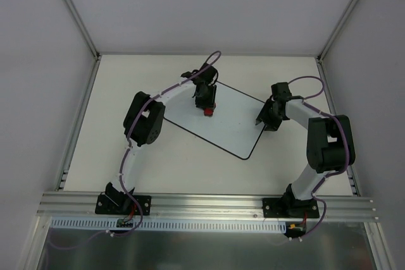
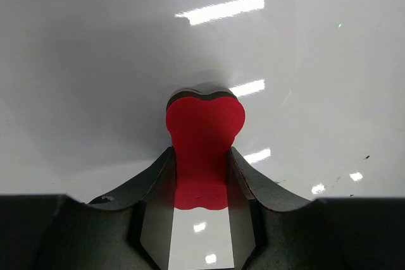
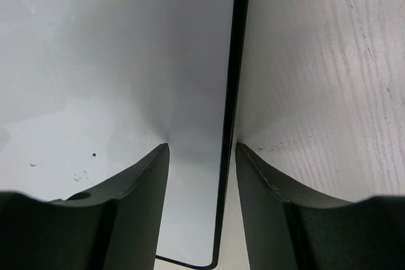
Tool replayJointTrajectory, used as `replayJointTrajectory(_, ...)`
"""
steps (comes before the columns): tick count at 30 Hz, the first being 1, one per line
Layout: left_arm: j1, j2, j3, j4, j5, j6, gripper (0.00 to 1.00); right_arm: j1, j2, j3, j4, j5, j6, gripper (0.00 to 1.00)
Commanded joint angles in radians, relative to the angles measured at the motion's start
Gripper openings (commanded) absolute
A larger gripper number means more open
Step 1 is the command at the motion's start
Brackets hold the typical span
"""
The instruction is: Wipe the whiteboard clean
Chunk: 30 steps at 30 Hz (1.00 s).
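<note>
White, glossy whiteboard [image 1: 235,128] lying flat and skewed mid-table | probably stiff, light, slippery, so needing pinning at an edge | left gripper [image 2: 201,156] clamping red eraser [image 2: 204,124] on its middle area | right gripper [image 3: 201,150] straddling its right edge, jaws standing narrowly apart.
</note>
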Motion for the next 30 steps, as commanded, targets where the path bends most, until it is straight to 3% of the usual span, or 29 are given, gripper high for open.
replayJointTrajectory(1, -0.102, 0.089, -0.005, -0.117, -0.124, 0.042, 0.01, 0.007, 0.019, -0.005, 0.012, -0.030, 0.018, 0.50)
replayJointTrajectory(7, -0.245, 0.125, 0.039, -0.137, -0.232, 0.117, 0.01, 0.009, 0.018, -0.005, 0.012, -0.033, 0.012, 0.50)
replayJointTrajectory(14, -0.347, 0.163, 0.093, -0.161, -0.217, 0.142, 0.01, 0.009, 0.018, -0.007, 0.012, -0.033, 0.011, 0.51)
replayJointTrajectory(30, -0.431, 0.143, 0.085, -0.161, -0.201, 0.128, 0.00, 0.012, 0.019, -0.005, 0.012, -0.035, 0.000, 0.51)
